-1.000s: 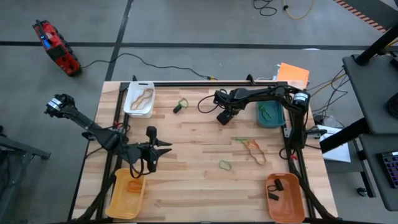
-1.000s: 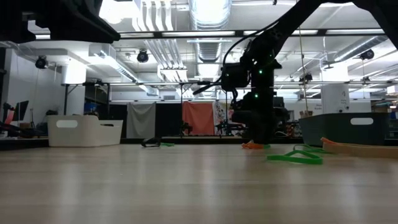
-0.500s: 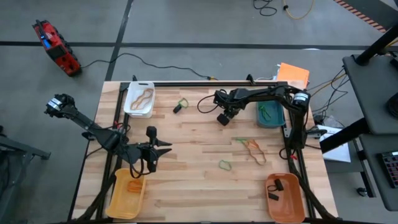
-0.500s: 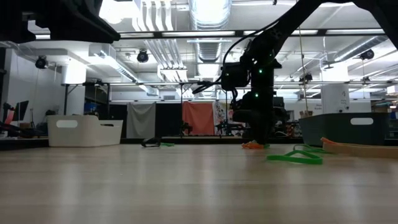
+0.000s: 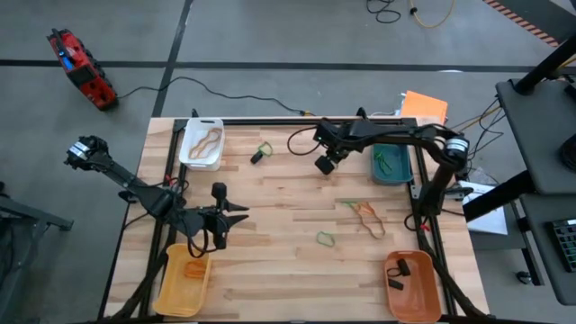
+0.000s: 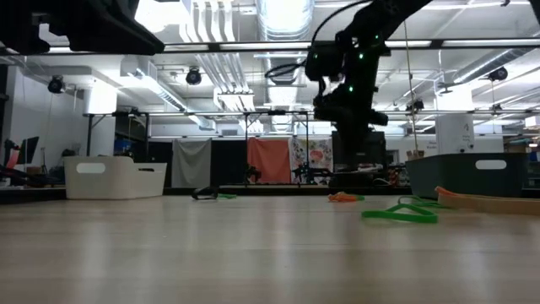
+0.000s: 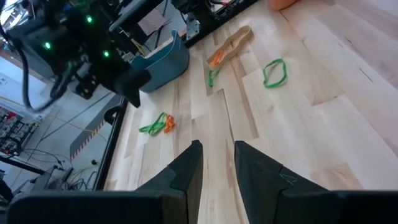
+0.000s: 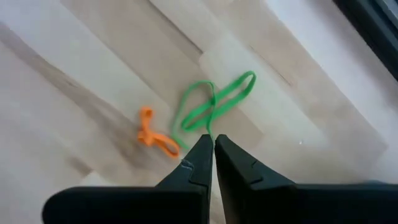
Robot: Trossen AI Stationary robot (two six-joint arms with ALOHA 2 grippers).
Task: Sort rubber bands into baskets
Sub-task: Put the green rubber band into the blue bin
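Note:
My right gripper (image 5: 326, 164) hangs shut above the far middle of the table, over a green rubber band (image 8: 214, 106) and a small orange rubber band (image 8: 155, 138). Both lie flat on the wood, which the left wrist view (image 7: 151, 127) also shows. My left gripper (image 5: 239, 214) waits open and empty well above the near left, beside the yellow basket (image 5: 171, 286). The white basket (image 5: 191, 155) stands at the far left, the teal basket (image 5: 401, 173) at the far right and the orange basket (image 5: 430, 290) at the near right. Each basket holds bands.
A green and a black band (image 5: 261, 151) lie near the white basket. A tangle of tan, orange and green bands (image 5: 364, 214) and a single green band (image 5: 325, 238) lie on the right half. Black rails and cables run along the table's edges.
My right gripper has risen from the table top to well above it and gone a little toward the far right. The green and the orange band have stayed on the wood.

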